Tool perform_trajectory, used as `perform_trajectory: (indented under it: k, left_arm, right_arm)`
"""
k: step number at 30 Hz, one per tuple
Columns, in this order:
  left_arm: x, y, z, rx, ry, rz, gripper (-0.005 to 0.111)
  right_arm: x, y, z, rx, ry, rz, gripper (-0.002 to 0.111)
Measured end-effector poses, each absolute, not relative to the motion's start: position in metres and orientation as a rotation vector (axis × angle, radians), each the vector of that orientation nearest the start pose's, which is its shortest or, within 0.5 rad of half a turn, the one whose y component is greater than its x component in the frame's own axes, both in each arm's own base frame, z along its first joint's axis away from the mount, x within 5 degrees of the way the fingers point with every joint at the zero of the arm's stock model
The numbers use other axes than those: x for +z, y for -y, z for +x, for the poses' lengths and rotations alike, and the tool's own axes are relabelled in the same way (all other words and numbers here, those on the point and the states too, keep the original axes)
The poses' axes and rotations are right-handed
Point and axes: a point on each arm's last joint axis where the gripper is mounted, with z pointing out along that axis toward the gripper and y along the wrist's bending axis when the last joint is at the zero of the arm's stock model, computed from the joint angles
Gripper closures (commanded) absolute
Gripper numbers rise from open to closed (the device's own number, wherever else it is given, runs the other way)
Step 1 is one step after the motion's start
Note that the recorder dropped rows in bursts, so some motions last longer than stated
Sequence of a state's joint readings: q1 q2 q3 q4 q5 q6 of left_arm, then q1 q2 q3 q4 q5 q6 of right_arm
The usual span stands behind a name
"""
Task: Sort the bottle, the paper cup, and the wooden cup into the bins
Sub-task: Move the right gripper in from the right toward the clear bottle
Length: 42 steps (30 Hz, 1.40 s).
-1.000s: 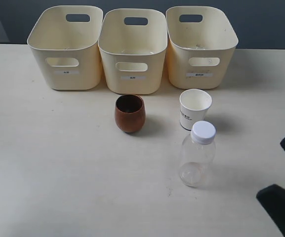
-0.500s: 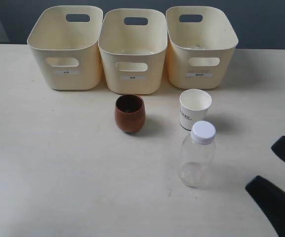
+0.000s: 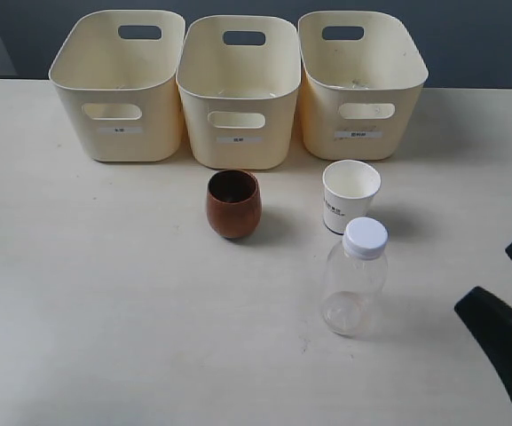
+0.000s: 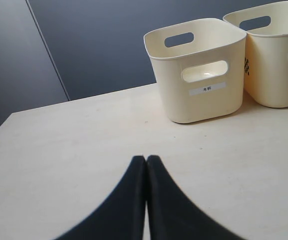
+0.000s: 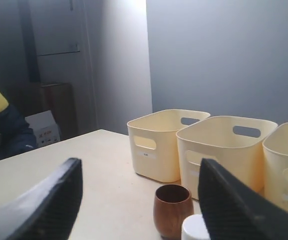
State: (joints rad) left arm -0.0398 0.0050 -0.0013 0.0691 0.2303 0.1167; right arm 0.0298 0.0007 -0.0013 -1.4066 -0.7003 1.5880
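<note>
The clear bottle [image 3: 355, 276] with a white cap stands upright toward the table's front right. Just behind it is the white paper cup [image 3: 350, 195], and the reddish-brown wooden cup [image 3: 233, 203] stands to their left. Three cream bins [image 3: 78, 124] [image 3: 198, 133] [image 3: 322, 133] line the back. My right gripper [image 3: 486, 277] hangs open at the right edge, to the right of the bottle and apart from it. In the right wrist view the gripper [image 5: 139, 167] frames the wooden cup [image 5: 172, 210] and the white paper cup. My left gripper [image 4: 146, 158] is shut on nothing, over bare table.
The left wrist view shows one bin [image 4: 198, 100] with a small front label, and the edge of a second bin [image 4: 273, 75] beside it. A dark wall runs behind the table. A person in yellow and a cardboard box [image 5: 41, 125] are beyond the table.
My right gripper's fingers came further into view toward the bottle, then drew slightly back toward the right edge. The bottle, both cups and the bins have not moved.
</note>
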Motion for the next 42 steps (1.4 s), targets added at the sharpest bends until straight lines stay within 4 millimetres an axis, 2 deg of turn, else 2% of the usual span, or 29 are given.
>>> perform_trajectory:
  k: [4, 16, 24, 30, 35, 39, 42]
  left_arm:
    - [0.192, 0.001, 0.056, 0.120, -1.709, 0.180, 0.107]
    - [0.192, 0.001, 0.056, 0.120, -1.709, 0.180, 0.107]
    - [0.192, 0.001, 0.056, 0.120, -1.709, 0.180, 0.107]
    - [0.192, 0.001, 0.056, 0.120, -1.709, 0.180, 0.107]
    - [0.192, 0.001, 0.056, 0.120, -1.709, 0.180, 0.107]
    - [0.192, 0.001, 0.056, 0.120, -1.709, 0.180, 0.107]
    - [0.192, 0.001, 0.056, 0.120, -1.709, 0.180, 0.107]
  right_arm:
    - [0.221, -0.054, 0.036, 0.624, -1.372, -0.408, 0.045]
    - [0.223, -0.051, 0.039, 0.536, -1.342, -0.410, 0.045]
    - [0.231, -0.047, 0.052, 0.536, -1.374, -0.338, 0.045]
    - [0.243, -0.051, 0.071, 0.570, -1.457, -0.362, 0.045]
    - [0.248, -0.058, 0.098, 0.665, -1.524, -0.413, 0.045]
    - [0.239, -0.062, 0.119, 0.708, -1.605, -0.445, 0.045]
    - [0.225, -0.063, 0.134, 0.709, -1.686, -0.461, 0.045]
